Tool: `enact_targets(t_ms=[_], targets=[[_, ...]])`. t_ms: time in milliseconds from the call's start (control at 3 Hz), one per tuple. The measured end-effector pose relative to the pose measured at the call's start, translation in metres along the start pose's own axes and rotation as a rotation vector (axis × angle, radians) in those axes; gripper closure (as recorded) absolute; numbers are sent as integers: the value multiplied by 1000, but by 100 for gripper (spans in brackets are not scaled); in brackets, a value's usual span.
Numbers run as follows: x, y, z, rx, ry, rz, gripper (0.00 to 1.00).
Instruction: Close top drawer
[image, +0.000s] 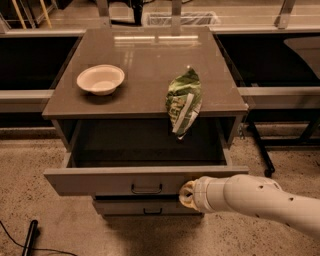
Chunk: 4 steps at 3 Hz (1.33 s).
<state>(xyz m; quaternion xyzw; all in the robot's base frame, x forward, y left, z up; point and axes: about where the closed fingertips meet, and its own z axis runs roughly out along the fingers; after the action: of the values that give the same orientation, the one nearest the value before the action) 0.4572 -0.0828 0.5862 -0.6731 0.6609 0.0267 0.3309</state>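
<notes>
arm (255, 200) low, reaching from right | gripper (188, 195) seemingly against open top drawer (100, 181) front | grip: cannot tell

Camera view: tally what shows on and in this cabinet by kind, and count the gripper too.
Bowls: 1, white bowl on the cabinet top
Bags: 1, green bag overhanging its front edge
Drawers: 2, top drawer open, lower drawer shut
Grippers: 1, gripper at the top drawer's front, right side
Total: 5
</notes>
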Motion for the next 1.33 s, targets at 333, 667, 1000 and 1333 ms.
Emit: enact_targets(t_ms=[333, 667, 1000, 1333], targets=[[1, -23, 1, 42, -50, -25, 34], [6, -49, -2, 87, -73, -24, 11], [17, -60, 0, 96, -91, 18, 0], [17, -61, 0, 96, -90, 18, 0]])
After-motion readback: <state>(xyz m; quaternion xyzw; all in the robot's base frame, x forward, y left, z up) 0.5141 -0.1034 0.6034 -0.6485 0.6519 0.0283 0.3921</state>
